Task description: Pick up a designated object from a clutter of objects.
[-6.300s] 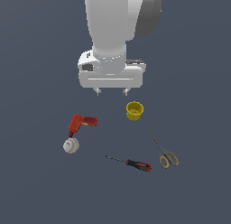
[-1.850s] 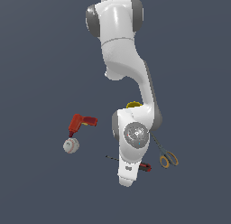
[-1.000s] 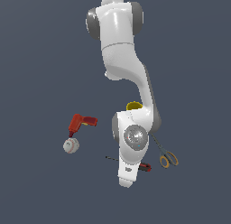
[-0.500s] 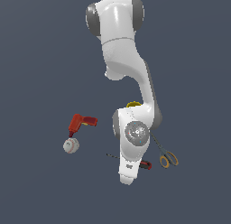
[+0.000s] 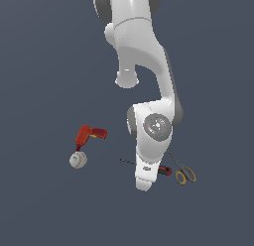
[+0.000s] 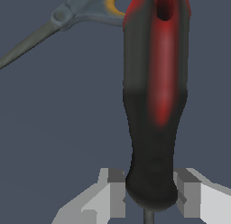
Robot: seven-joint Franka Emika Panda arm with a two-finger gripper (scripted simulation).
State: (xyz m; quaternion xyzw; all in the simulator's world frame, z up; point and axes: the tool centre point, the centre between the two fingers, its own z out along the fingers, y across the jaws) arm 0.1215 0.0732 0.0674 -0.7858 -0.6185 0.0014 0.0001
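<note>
From my wrist view, the slim screwdriver with the red-and-black handle (image 6: pixel 155 101) is held up off the dark worktop (image 6: pixel 63 110), and my white fingers (image 6: pixel 110 193) stand one on each side of the handle's narrow end, where the thin metal shaft begins. The pads look right against the handle.

In the exterior view the screwdriver (image 5: pixel 164 170) is mostly under the white arm (image 5: pixel 149 141); its long axis runs across the picture, dark shaft tip toward the exterior view's left, handle toward the right.

The handle's butt end points at the yellow-handled scissors with grey blades (image 5: pixel 182 171), which lie just beside it, so room there is tight. The shaft side has open worktop.

Well apart, on the exterior view's left, one red power drill (image 5: pixel 88 136) lies touching or nearly touching one white baseball (image 5: pixel 78 160). I count one screwdriver and one pair of scissors.
</note>
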